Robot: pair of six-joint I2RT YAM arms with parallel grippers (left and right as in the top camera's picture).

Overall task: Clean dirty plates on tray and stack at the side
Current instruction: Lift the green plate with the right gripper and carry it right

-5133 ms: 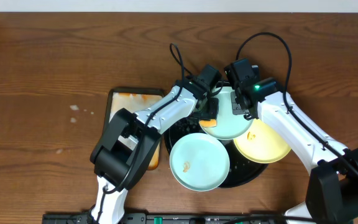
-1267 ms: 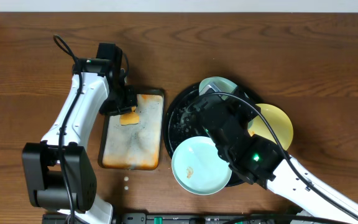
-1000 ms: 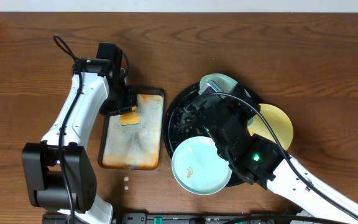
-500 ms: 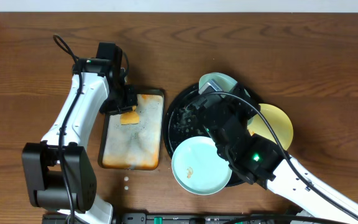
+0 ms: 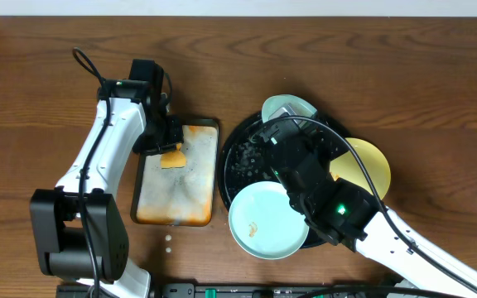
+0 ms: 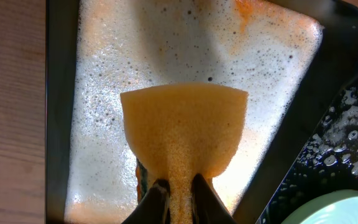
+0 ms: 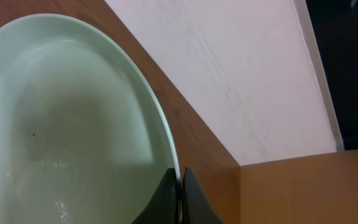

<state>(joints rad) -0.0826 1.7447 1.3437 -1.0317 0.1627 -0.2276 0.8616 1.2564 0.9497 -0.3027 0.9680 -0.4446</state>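
Right tool (image 7: 180,190) pinching mint plate (image 7: 73,124) rim, left tool (image 6: 180,196) clamping sponge (image 6: 184,130) over pan (image 6: 58,124)

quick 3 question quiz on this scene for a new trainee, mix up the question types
1. True or false: the left gripper is shut on the orange sponge over the foamy pan.
2. What does the right gripper pinch? A. the sponge B. the far mint plate, by its rim C. nothing
3. In the overhead view, which plate shows an orange speck?
Key: 1 true. 2 B. 3 the near mint plate, at the front edge of the tray.
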